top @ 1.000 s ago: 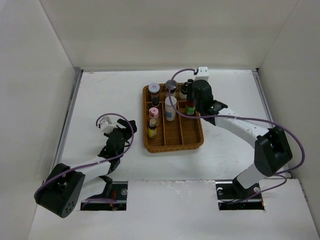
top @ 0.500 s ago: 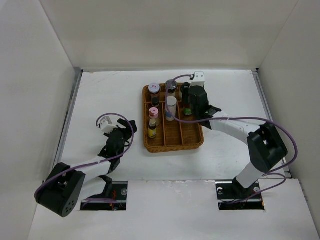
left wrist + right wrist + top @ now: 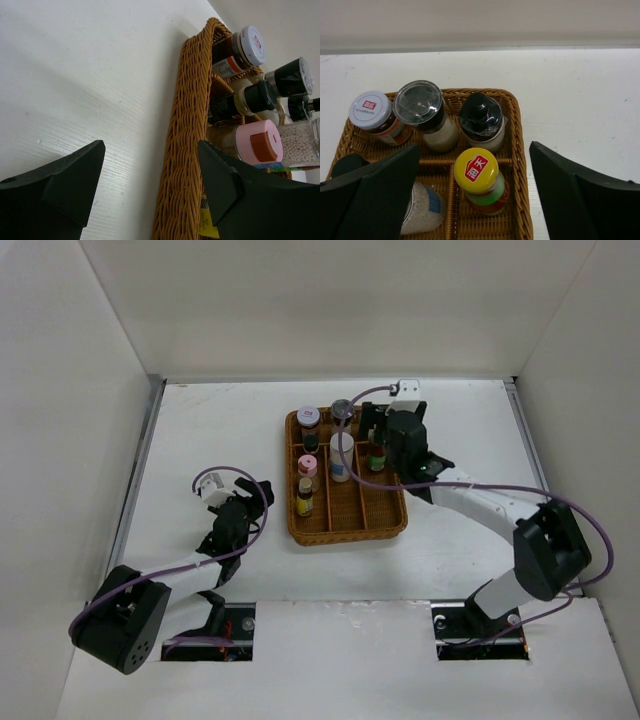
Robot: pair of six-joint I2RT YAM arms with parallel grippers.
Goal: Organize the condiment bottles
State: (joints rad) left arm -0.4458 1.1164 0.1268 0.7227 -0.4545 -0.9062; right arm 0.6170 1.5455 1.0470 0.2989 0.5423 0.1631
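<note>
Right wrist view: right gripper [image 3: 474, 150] spread wide, empty, over centre-frame yellow-capped sauce bottle [image 3: 479, 181]; all visible bottles stand in wicker tray [image 3: 518, 145].

White shaker [image 3: 425, 209], top partly out of view

- My top camera looks down from high behind the arms; it sees the whole table [image 3: 220, 430];
- my left wrist camera sits low, close by the side of the tray [image 3: 185, 150];
- my right one looks down on it, close; all three share the tray and bottles [image 3: 425, 107].
</note>
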